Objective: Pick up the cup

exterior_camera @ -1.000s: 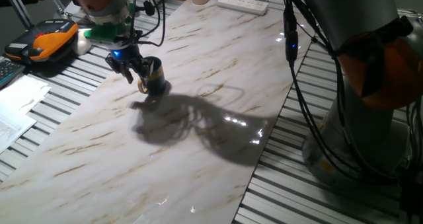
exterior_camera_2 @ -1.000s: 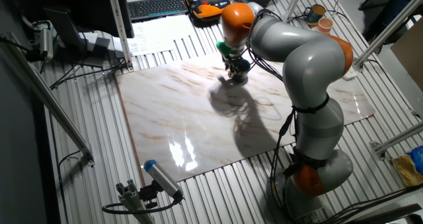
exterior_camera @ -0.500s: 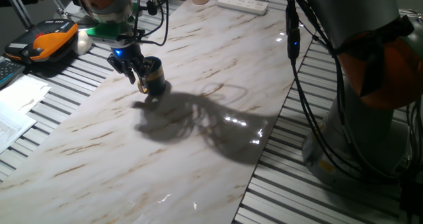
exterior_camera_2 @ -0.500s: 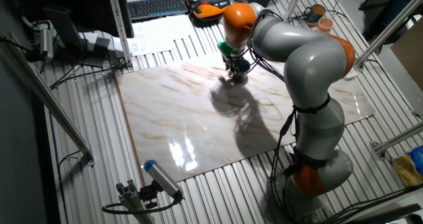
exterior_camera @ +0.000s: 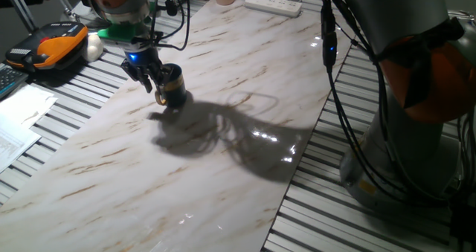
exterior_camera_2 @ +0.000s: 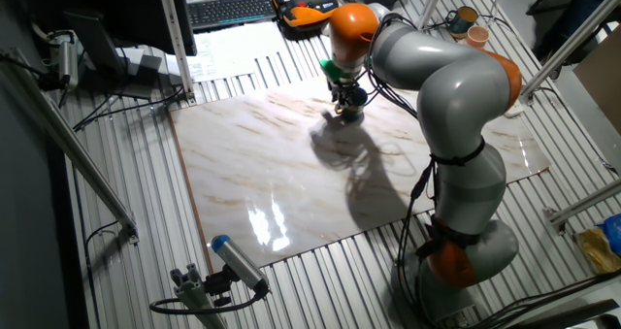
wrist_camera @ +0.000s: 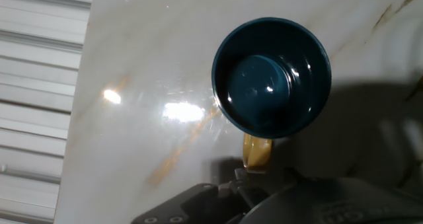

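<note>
Change: almost none since a second ago; black two-finger gripper stays low beside the cup, shifted slightly.
Cup: small dark navy mug with yellow-gold handle stands upright on the marbled white tabletop, near its far edge.
Contents: empty, glossy inside.
Fingers: around the handle side; closed or not, cannot tell.
Hand view only: handle points toward the gripper body.

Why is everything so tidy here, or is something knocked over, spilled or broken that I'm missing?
Nothing stands out. The cup stands upright on the marble table, empty and unchipped as far as the hand view shows, with the gripper right beside it. No spill shows on the table.
</note>
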Controlling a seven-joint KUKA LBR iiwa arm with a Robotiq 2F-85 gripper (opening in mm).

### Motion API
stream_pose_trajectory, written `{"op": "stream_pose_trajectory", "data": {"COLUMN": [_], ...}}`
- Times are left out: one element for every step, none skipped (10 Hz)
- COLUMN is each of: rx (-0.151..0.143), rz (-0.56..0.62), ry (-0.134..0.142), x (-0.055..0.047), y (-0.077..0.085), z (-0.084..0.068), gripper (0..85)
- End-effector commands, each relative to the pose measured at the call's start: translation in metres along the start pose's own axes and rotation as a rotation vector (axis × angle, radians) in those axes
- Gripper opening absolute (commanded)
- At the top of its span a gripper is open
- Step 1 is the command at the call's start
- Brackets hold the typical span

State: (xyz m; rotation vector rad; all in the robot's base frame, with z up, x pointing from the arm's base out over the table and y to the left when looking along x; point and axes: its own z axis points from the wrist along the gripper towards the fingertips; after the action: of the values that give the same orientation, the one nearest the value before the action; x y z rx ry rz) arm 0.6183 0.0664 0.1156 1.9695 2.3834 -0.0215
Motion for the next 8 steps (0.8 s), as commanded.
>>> {"op": "stream_pose_trajectory", "data": {"rx": [-0.002, -0.002, 0.000, 0.001, 0.002, 0.002, 0.002, 0.004], "rz": [0.005, 0.012, 0.018, 0.022, 0.026, 0.029, 0.032, 0.035], "ry": [0.004, 0.007, 0.007, 0.006, 0.008, 0.008, 0.009, 0.008], "x": [-0.0011, -0.0020, -0.0029, -0.0035, -0.0042, -0.0046, -0.0043, -0.0040], "y": [0.0008, 0.0022, 0.0032, 0.0038, 0.0043, 0.0046, 0.0052, 0.0057], "z": [0.0003, 0.0014, 0.0026, 0.0032, 0.0034, 0.0032, 0.0033, 0.0041], "gripper": [34.0, 34.0, 34.0, 34.0, 34.0, 34.0, 34.0, 34.0]}}
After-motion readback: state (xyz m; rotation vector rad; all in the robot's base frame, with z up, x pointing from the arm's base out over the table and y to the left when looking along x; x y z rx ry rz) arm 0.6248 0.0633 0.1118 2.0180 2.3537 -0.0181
